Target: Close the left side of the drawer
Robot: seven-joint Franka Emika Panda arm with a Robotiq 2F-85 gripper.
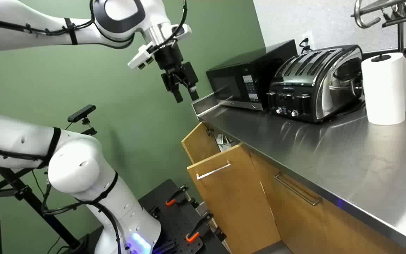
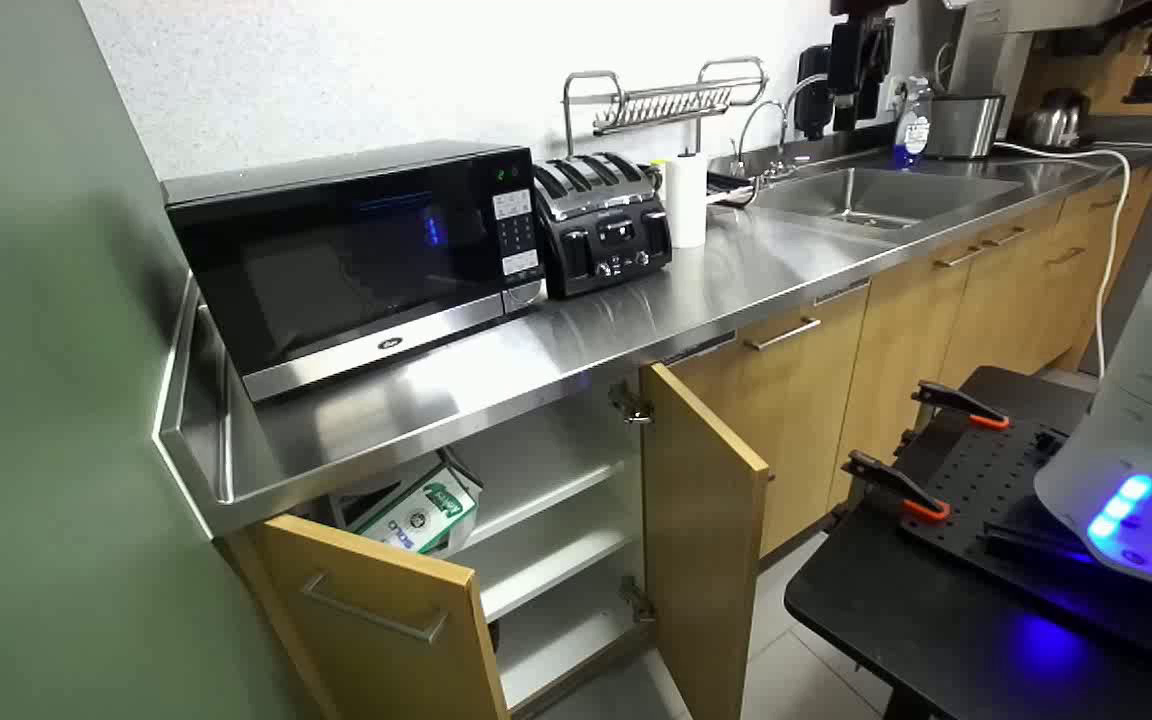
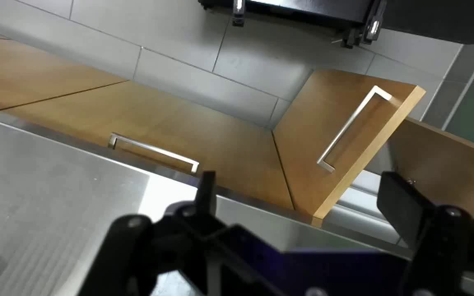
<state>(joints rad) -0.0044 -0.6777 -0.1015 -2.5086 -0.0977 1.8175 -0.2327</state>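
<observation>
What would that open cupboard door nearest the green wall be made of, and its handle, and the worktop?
The door looks like wood, perhaps veneered board: smooth, tan, with a lighter top edge. Its handle seems to be metal, satin-finished, judging by the dull silvery sheen; which metal, I can't tell. The worktop looks like stainless steel: grey, with streaky reflections.

Two open cabinet doors (image 2: 396,640), one microwave (image 2: 336,270), one toaster (image 2: 606,235), one paper towel roll (image 1: 384,90), one sink (image 2: 921,200), one dish rack (image 2: 661,108), two orange-tipped clamps (image 2: 891,484), one gripper (image 1: 186,97).

The tan wooden left cabinet door (image 2: 398,655) stands open, angled outward.
</observation>
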